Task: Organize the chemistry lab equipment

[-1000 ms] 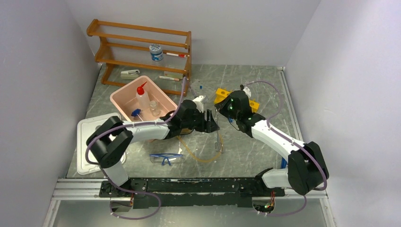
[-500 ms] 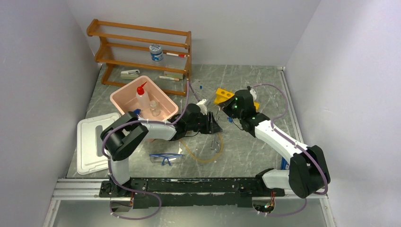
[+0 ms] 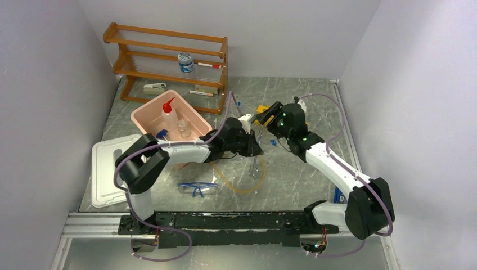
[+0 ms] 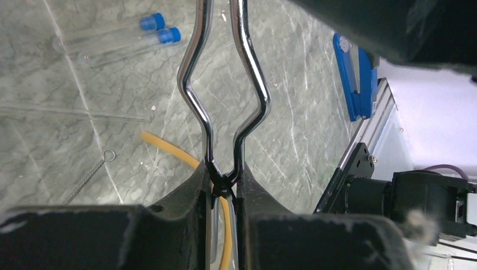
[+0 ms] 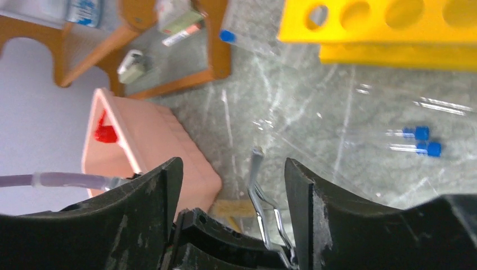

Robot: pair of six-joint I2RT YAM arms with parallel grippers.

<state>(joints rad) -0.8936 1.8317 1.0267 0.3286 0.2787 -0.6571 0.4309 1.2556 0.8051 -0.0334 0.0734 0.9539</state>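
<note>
**Q:** Where are the tongs (image 4: 264, 95) sitting?
**A:** Mid-table, above the tubing (image 4: 169, 148). The left gripper (image 4: 224, 183) is clamping them where their arms meet, and their tips are running out of frame.
**Q:** And the right gripper (image 5: 230, 180)?
**A:** Its jaws are gaping. It is now reaching farther back than before, partly hiding the rack (image 3: 261, 109).

Mid counter (image 3: 292, 183) is tight: L pincer (image 4: 224, 183) w/ metal tongs (image 4: 225, 84) sticking out sits just under the spread R pincer (image 5: 232, 169). The yellow rack (image 5: 394, 25) is close behind and blue-capped tubes (image 5: 430, 149) lie loose btwn. Pink bin (image 5: 152, 152) & wooden shelf (image 3: 225, 62) block far L. White lid (image 3: 107, 169) blocks near L. Goggles (image 3: 198, 188) + amber tubing (image 4: 169, 147) clutter near centre. Bare passage: near R of centre & far R corner.
</note>
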